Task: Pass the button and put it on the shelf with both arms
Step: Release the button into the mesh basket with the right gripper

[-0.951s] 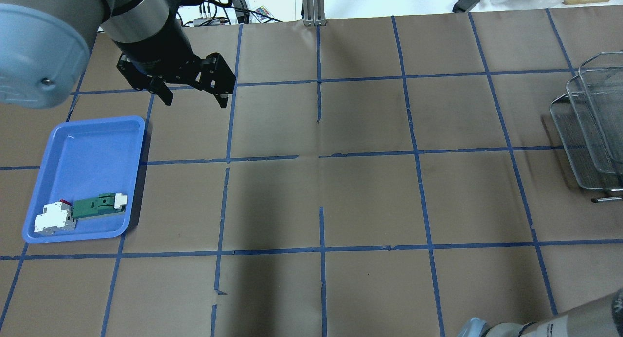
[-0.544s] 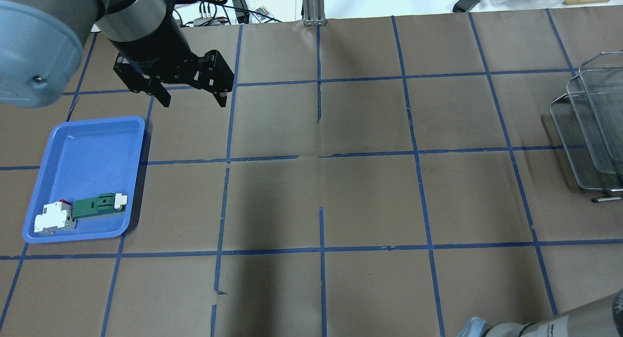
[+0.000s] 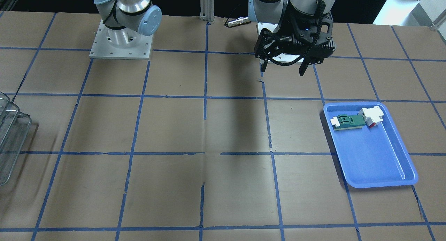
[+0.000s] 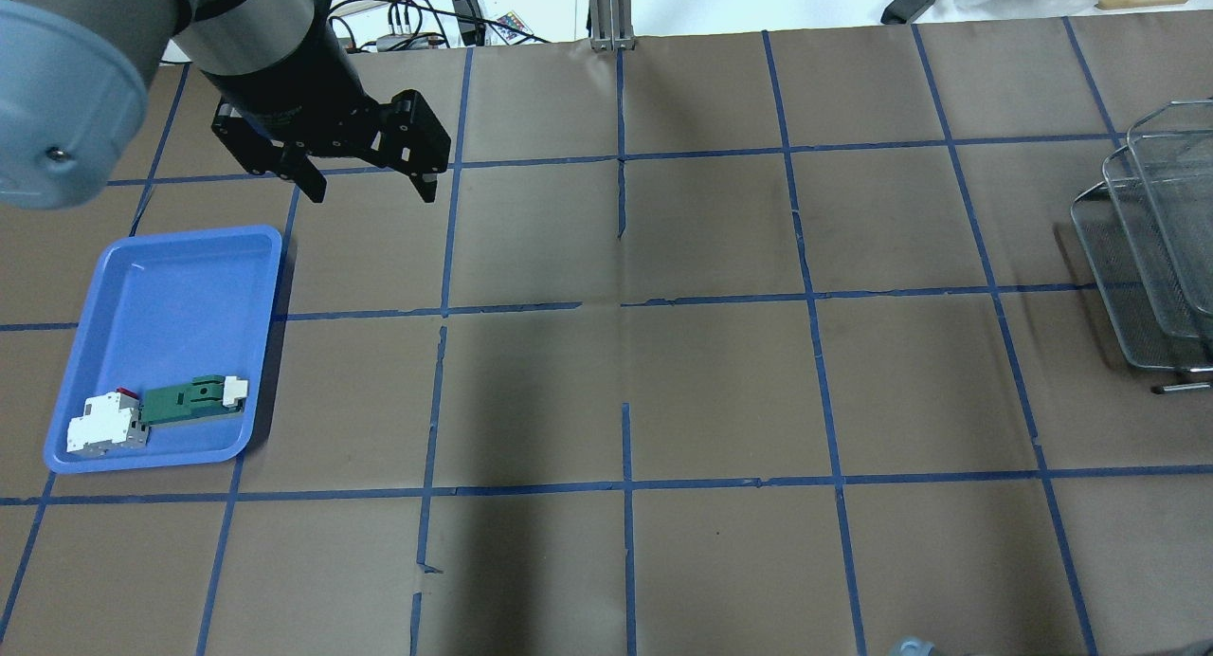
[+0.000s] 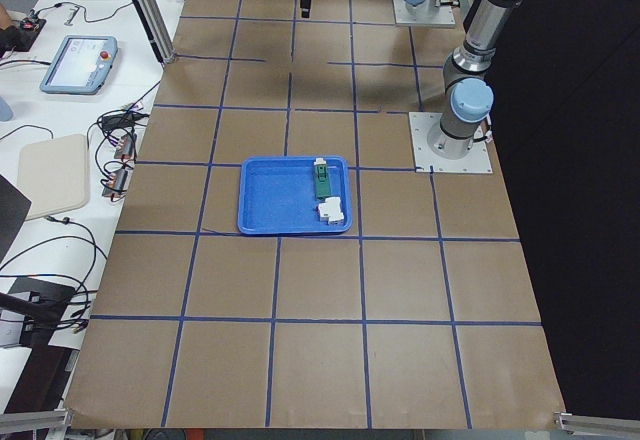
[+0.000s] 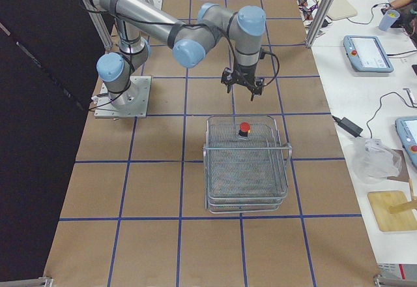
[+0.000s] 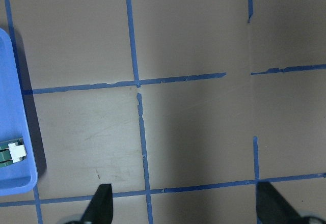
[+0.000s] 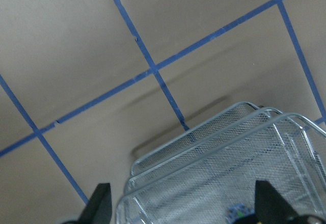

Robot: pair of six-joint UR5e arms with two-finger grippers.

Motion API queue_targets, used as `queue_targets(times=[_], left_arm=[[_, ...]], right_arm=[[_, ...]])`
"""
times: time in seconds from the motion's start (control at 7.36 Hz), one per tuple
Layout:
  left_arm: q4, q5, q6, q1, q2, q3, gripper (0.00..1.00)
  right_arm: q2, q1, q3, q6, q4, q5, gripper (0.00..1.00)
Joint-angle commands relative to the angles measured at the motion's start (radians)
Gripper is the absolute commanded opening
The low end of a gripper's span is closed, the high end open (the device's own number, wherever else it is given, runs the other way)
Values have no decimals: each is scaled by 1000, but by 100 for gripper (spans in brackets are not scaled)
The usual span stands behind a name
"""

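Note:
The button (image 6: 243, 128), with a red cap on a black body, sits in the top tier of the wire-mesh shelf (image 6: 247, 169), near the end closest to the robot. The shelf also shows at the edge of the overhead view (image 4: 1151, 258) and the front view (image 3: 10, 136). My right gripper (image 6: 242, 88) is open and empty, just off that end of the shelf (image 8: 219, 173). My left gripper (image 4: 370, 190) is open and empty above the table, off the blue tray's near right corner. It also shows in the front view (image 3: 283, 69).
The blue tray (image 4: 171, 286) lies at the table's left. It holds a white block with a red part (image 4: 104, 424) and a green-and-white piece (image 4: 190, 400) at its near end. Cables and tablets lie past the far edge.
My left gripper has stayed in place, still open. The right arm's piece at the overhead view's lower right has almost left the frame.

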Motion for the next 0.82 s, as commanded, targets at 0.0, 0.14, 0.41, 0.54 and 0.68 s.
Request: queue_targets(times=[0.0,0.14,0.41,0.54,0.68], left_arm=[[2,-5,-3,-1,1,-10,100],[2,-2,-3,-1,2,-12,100],[2,5,-1,1,1,-15,100],[2,7,0,1,1,-10,100],[2,10,3,1,1,-4,100]], right_arm=[[-163,223,120,432,23,-5,100],[-176,344,119,628,14,-2,100],[-151,494,76,1014,14,15,100],[-108,508,21,1122,23,37,100],[-59,510,-46,1269,84,47,100]])
